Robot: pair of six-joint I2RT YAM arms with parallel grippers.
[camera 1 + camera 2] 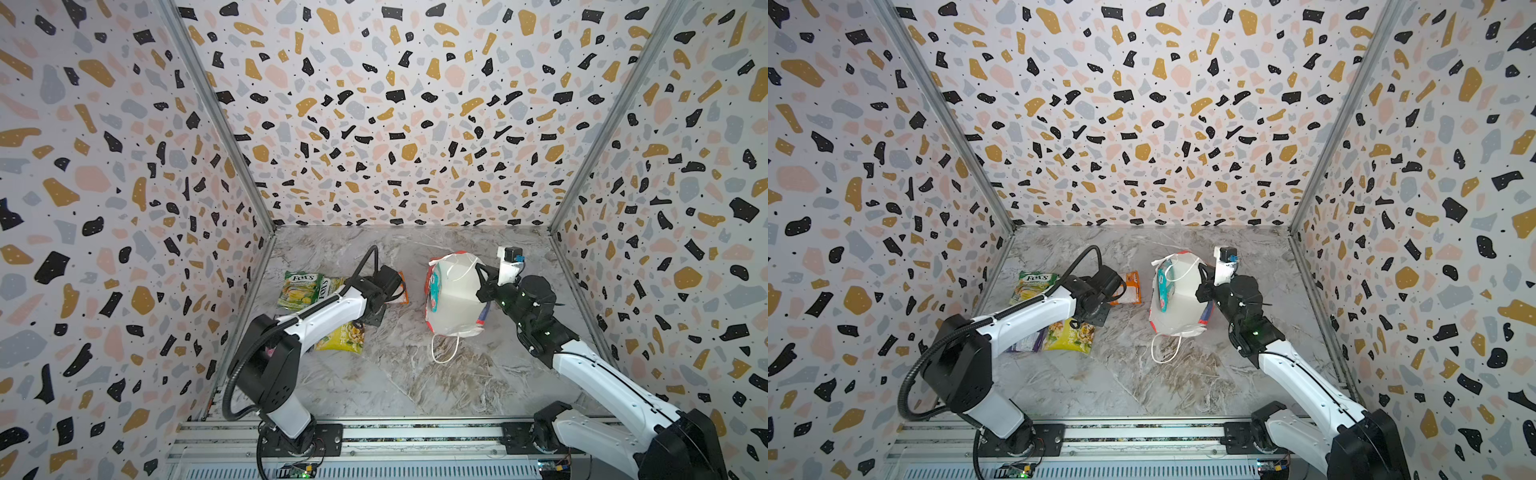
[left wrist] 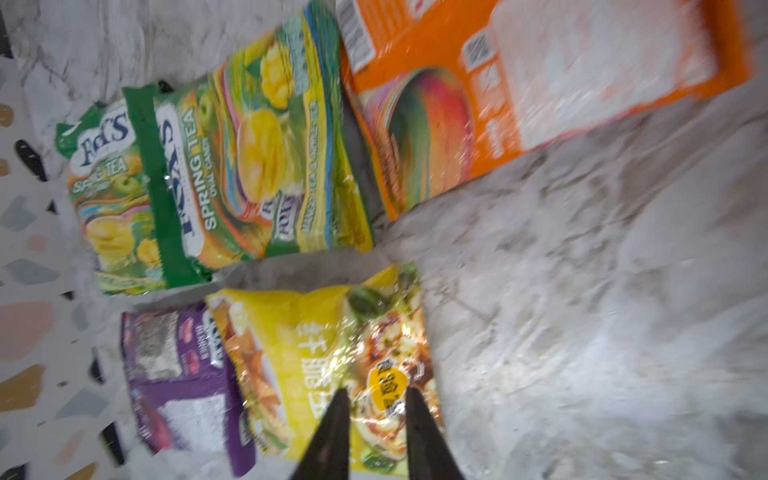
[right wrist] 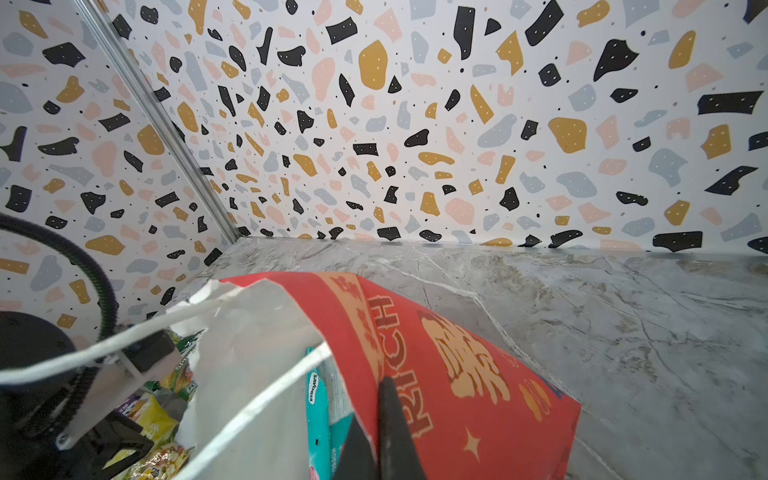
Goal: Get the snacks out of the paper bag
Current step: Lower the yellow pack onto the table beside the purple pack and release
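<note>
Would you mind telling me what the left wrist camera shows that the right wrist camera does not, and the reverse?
Only the left wrist view shows the orange packet; both show the left gripper, its jaws slightly apart over the yellow packet. Only the right wrist view shows the red paper bag, the teal packet inside it, a white cord handle, and the right gripper pinching the bag's wall. Both show that yellow packet, part of a green packet, the marble table and the speckled wall.
</note>
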